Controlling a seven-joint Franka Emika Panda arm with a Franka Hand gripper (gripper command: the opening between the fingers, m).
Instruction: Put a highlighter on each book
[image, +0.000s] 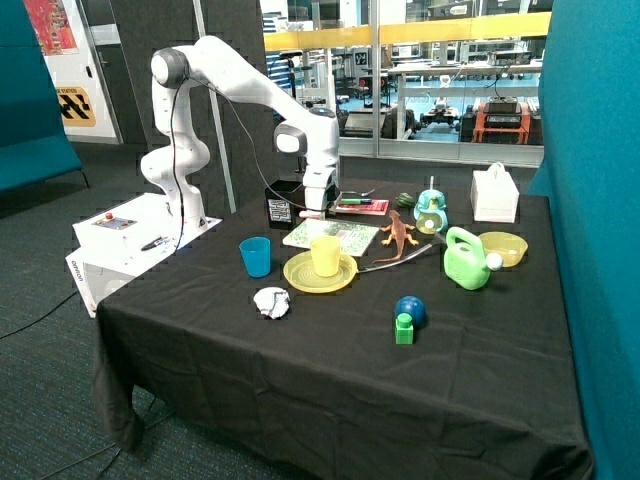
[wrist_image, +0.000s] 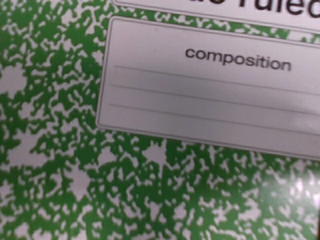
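Green speckled book (wrist_image: 75, 165) | gripper (image: 313, 212) low over it, grip state can't be told | red book (image: 362, 207) seems to carry highlighters | green one bare

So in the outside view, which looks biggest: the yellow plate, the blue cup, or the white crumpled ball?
1. Yellow plate, clearly the widest.
2. Blue cup.
3. White crumpled ball, only slightly smaller than the cup; it sits nearer the camera, so that gap is unsure.

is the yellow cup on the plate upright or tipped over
Upright: the yellow cup stands on its base on the yellow plate, mouth facing up.
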